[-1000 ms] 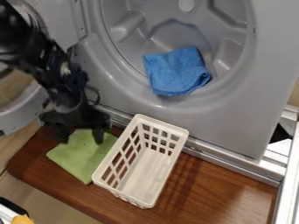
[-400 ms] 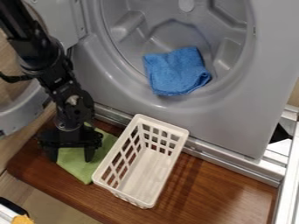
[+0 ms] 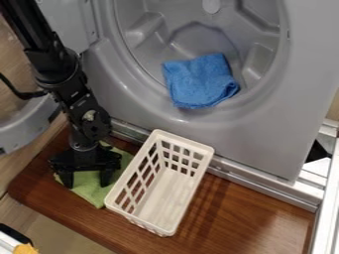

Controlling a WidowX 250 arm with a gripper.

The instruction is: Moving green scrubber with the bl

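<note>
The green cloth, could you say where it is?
The green cloth lies on the wooden board, lower left in the camera view, beneath the tool and beside the white basket.

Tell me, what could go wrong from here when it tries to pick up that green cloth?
The open hand is at the green cloth, but the cloth lies flat, so closing fingers might slide over it and grab nothing. The white basket sits right beside the cloth, so a sideways move could knock it. Lifted by one fold, the cloth might also slip out.
</note>
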